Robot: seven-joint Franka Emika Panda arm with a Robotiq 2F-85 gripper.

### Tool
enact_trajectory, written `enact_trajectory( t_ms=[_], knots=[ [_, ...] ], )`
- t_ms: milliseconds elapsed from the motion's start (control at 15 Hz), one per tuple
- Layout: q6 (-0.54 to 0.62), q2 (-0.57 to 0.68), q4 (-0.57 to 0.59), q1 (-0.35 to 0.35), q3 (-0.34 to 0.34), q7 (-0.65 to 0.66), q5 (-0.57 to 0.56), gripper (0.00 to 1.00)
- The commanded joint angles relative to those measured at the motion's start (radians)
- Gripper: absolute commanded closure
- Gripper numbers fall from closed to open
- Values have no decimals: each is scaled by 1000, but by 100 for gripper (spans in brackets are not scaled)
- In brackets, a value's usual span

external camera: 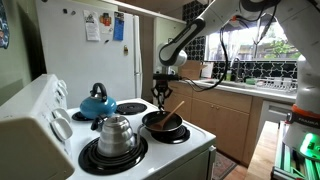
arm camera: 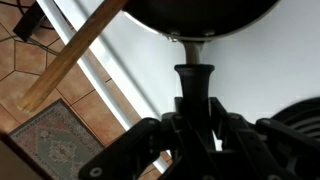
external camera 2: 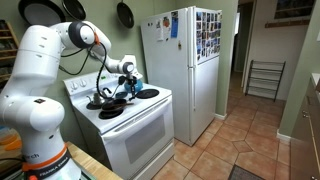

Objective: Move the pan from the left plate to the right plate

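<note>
The pan (external camera: 163,122) is black inside and out, and a wooden spatula (external camera: 175,107) leans in it. It is at the left plate (external camera: 178,135), the near front burner; I cannot tell whether it rests on it or hangs just above. My gripper (external camera: 160,97) stands over the pan's far side. In the wrist view my gripper (arm camera: 193,120) is shut on the pan's black handle (arm camera: 192,85), with the pan (arm camera: 200,15) at the top edge. The right plate (external camera: 130,108), also seen in an exterior view (external camera 2: 147,93), is a bare coil burner toward the fridge.
A steel kettle (external camera: 115,135) sits on the near back burner and a blue teapot (external camera: 97,102) on the far back burner. The stove's front edge drops to tiled floor and a rug (arm camera: 45,135). A white fridge (external camera 2: 185,70) stands beside the stove.
</note>
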Motion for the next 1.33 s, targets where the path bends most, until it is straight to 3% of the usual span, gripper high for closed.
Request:
enact_trajectory(
  t_ms=[0, 333, 1000, 1200, 1267],
  knots=[
    [88, -34, -66, -2, -19, 76, 4, 93],
    [172, -44, -107, 4, -46, 173, -5, 93],
    [147, -27, -65, 2, -62, 325, -16, 93],
    [136, -11, -52, -12, -45, 299, -12, 93],
    [136, -11, -51, -12, -45, 299, -12, 71]
  ],
)
